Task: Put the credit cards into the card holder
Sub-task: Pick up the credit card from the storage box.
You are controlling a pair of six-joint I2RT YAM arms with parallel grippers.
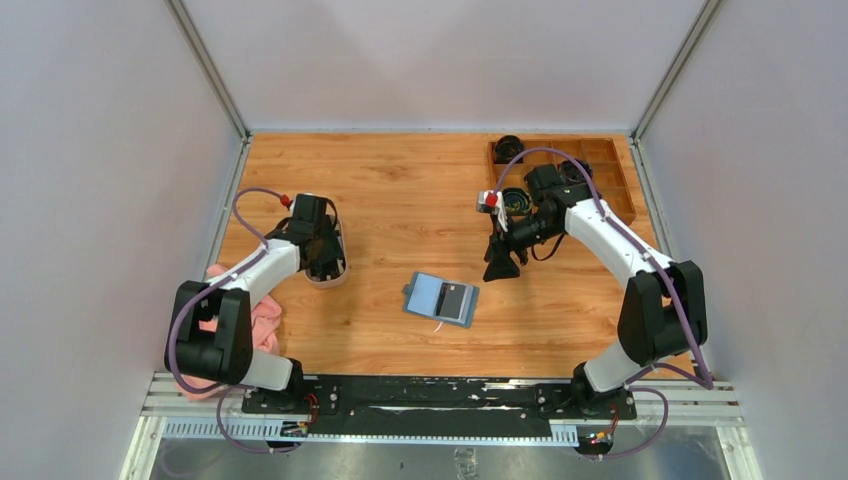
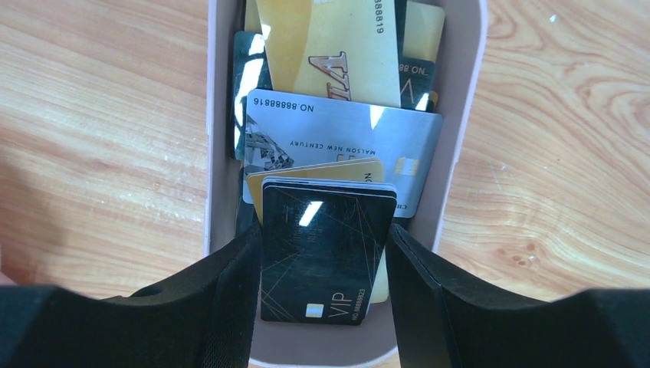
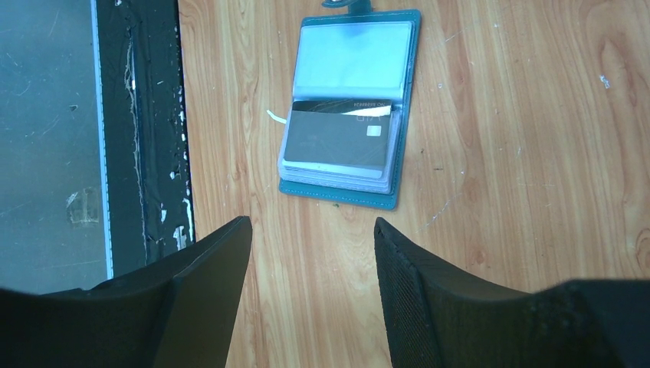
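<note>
While both arms are reaching out over the desk (image 1: 400, 200), L gripper (image 2: 326, 261): is clamping a black VIP card (image 2: 326, 245), fingers (image 2: 230, 291) pressing on its two long edges. More card edges are showing just under it. Can't tell if it's lifting off the pile.
Credit cards (image 2: 345, 146): are lying piled in a white oval dish (image 2: 218, 153). A silver one w/ "NO.8888816" & a diamond pic is sitting mid-pile, gold ones are showing above & below it, and dark ones are peeking out at the sides. All are glossy and catching glare.
Dish spot: is sitting on the desk's left part, right under the L gripper, near a pink cloth (image 1: 262, 320).
Card holder (image 1: 441, 298): is lying open & flat near mid-desk, between the arms, well apart from the dish. It's showing a teal-blue cover, greyish clear pockets and a snap tab (image 3: 346, 4) at one edge.
Pocket: is holding a dark card (image 3: 345, 138), its top edge sticking out a bit.
R gripper (image 3: 313, 226): is hanging over bare desk near the card holder, jaws partly open, gripping nothing.
Wooden tray (image 1: 600, 165): is sitting at the far right corner behind the R arm, dark round bits lying in some compartments.
</note>
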